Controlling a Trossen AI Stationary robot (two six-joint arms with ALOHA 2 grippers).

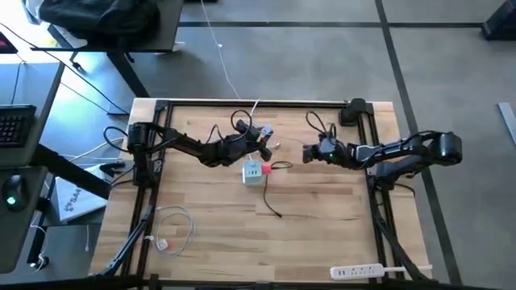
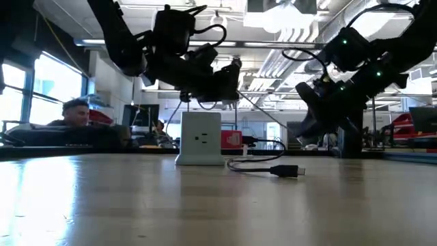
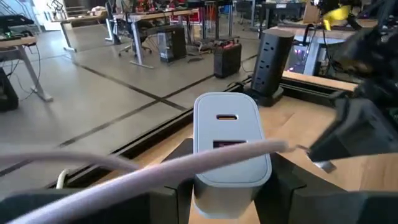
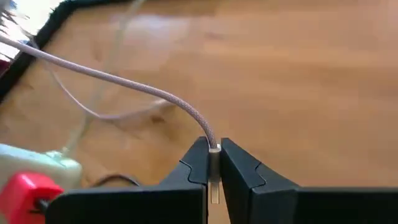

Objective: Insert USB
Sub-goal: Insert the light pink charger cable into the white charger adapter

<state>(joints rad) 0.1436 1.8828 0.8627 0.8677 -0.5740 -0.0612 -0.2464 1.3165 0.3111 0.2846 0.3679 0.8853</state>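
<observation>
The small red-pink USB plug (image 1: 256, 170) sits against the white charger cube (image 1: 253, 175) on the wooden table (image 1: 322, 225), apart from both grippers. The left gripper (image 3: 227, 186) clamps a grey charger block (image 3: 229, 143). The right gripper (image 4: 213, 163) pinches a pale braided cable's (image 4: 124, 84) plug, seemingly silvery.

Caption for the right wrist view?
Right hand pinches a pale braided cable over the wooden table, red USB and white cube nearby.

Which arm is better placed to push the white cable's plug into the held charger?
Probably the right: the right tool is shut on the plug, while the left tool holds the charger with its ports facing out.
</observation>
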